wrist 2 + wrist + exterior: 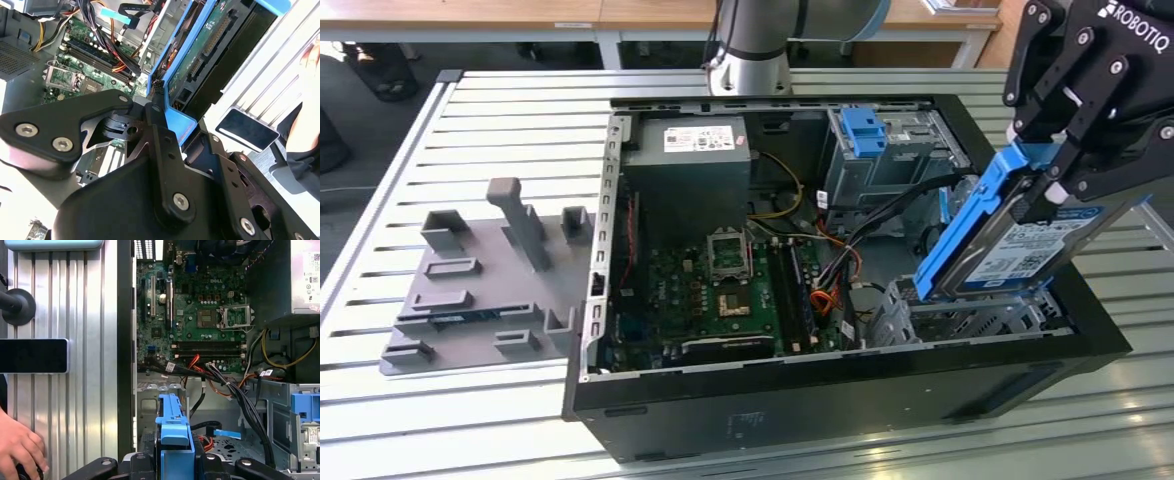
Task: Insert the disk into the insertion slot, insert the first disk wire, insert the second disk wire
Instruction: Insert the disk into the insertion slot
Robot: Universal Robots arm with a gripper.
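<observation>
The black case (pixel 854 375) has a smooth front wall. Just behind it sits the slot (pixel 974 318), a low box of perforated grey sheet metal. The disk (pixel 1027 250), a flat silver slab in a blue plastic frame, leans steeply over the slot, lower end at its top. The gripper (pixel 1070 180) pinches the frame's upper end, angled down from the exterior view's right. Left of the slot lies the green motherboard (pixel 720 285).

You see an open black computer case (pixel 854 395) on a slatted metal table (pixel 507 120), green motherboard (pixel 720 290) inside, grey power supply (pixel 680 190) beside it, grey plastic fixture (pixel 467 300) at the exterior view's left.
</observation>
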